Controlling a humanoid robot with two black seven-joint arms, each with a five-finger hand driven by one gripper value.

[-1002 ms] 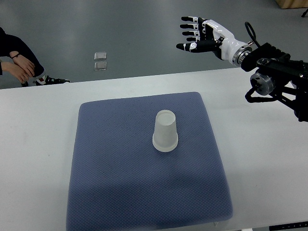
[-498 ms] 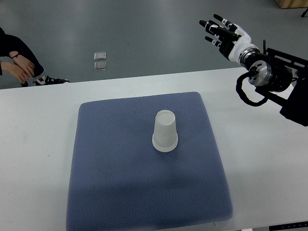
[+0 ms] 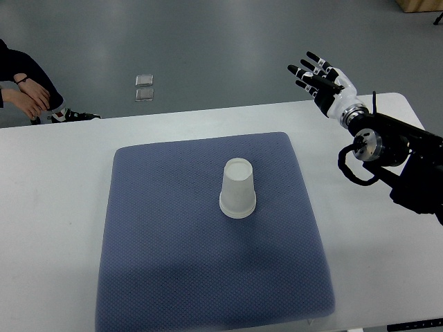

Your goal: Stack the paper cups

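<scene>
One white paper cup (image 3: pixel 237 189), possibly a stack, stands upside down near the middle of the blue-grey mat (image 3: pixel 173 270). My right hand (image 3: pixel 316 75) hovers beyond the table's far edge at the upper right, well away from the cup. Its fingers are spread and hold nothing. The right arm (image 3: pixel 387 149) comes in from the right edge over the white table (image 3: pixel 48 207). The left arm does not show.
A person's hand and dark sleeve (image 3: pixel 24 93) appear at the far left beyond the table. Two small clear squares (image 3: pixel 144 86) lie on the grey floor behind the table.
The right hand has swung from pointing left to pointing up and away. The arm has dropped lower and drawn back toward the right side of the table. The cup has not moved.
</scene>
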